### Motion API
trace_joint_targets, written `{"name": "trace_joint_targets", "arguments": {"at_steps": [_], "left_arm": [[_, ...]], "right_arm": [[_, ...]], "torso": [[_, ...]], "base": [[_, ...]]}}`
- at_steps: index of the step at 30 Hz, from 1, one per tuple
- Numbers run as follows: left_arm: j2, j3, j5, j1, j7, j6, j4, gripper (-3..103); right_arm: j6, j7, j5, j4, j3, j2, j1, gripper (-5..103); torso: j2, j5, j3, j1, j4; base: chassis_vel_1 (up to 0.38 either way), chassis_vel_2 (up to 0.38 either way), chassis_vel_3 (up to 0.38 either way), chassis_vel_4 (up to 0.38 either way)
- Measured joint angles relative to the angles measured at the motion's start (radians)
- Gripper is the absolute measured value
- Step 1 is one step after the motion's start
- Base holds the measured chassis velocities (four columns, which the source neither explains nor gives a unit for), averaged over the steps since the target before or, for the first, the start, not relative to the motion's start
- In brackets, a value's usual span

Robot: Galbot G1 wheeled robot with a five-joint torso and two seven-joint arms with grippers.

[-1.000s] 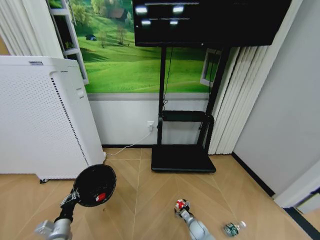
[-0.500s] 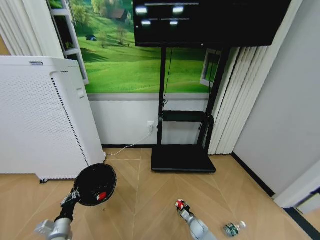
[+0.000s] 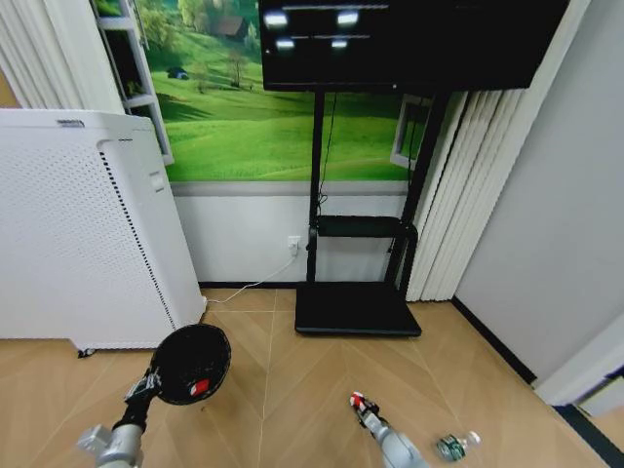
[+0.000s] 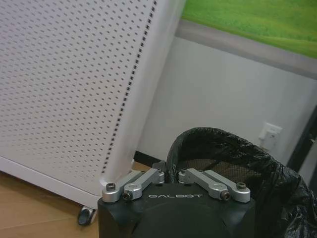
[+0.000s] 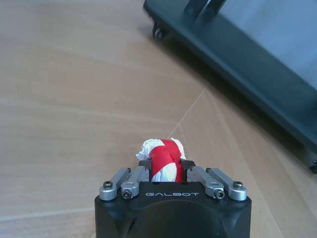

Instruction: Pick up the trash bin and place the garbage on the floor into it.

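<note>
The trash bin (image 3: 190, 363), a small black mesh basket with a black liner, hangs tilted above the floor at the left. My left gripper (image 3: 148, 384) is shut on its rim (image 4: 174, 159). One red-and-white piece of garbage (image 3: 198, 387) lies inside it. My right gripper (image 3: 362, 408) is at the lower middle, shut on another red-and-white piece (image 5: 163, 158) above the wooden floor. The clear bottle with a green label (image 3: 454, 447) lies on the floor to the right of that gripper.
A tall white perforated cabinet (image 3: 78, 234) on castors stands close behind the bin. The black screen stand's base (image 3: 356, 310) sits at the wall ahead, with a cable (image 3: 249, 287) beside it. A grey wall (image 3: 546, 253) runs along the right.
The right gripper has drawn slightly right and toward me and has shut on the red-and-white piece. The bin has shifted a little to the right in the left gripper.
</note>
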Motion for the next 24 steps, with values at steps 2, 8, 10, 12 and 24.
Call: {"name": "trace_joint_targets", "arguments": {"at_steps": [2, 8, 10, 12, 24], "left_arm": [[0.048, 0.044, 0.000, -0.029, 0.046, 0.011, 0.036, 7], [0.072, 0.085, 0.014, -0.044, 0.134, 0.021, 0.067, 7], [0.086, 0.145, 0.024, -0.065, 0.176, 0.026, 0.086, 7], [0.094, 0.176, 0.030, -0.078, 0.192, 0.026, 0.096, 7], [0.111, 0.416, 0.070, -0.243, 0.249, 0.002, 0.226, 7]], "right_arm": [[0.053, -0.042, 0.078, 0.114, 0.015, -0.037, -0.082, 28], [0.163, -0.118, 0.198, 0.300, 0.020, -0.092, -0.187, 28], [0.173, -0.131, 0.248, 0.421, 0.031, -0.118, -0.252, 28], [0.178, -0.139, 0.259, 0.476, 0.033, -0.127, -0.273, 28], [0.208, -0.250, 0.280, 0.886, -0.044, -0.181, -0.412, 28]], "torso": [[0.000, 0.0003, 0.000, 0.000, -0.0007], [0.000, 0.0007, 0.000, 0.000, 0.0005], [0.000, 0.0002, 0.000, 0.000, 0.0004], [0.000, 0.0009, 0.000, 0.000, -0.0004], [0.000, 0.0002, 0.000, 0.000, 0.0000]], "base": [[0.000, 0.000, 0.000, 0.000], [0.000, 0.000, 0.000, 0.000], [0.000, 0.000, 0.000, 0.000], [0.000, 0.000, 0.000, 0.000], [0.000, 0.000, 0.000, 0.000]]}}
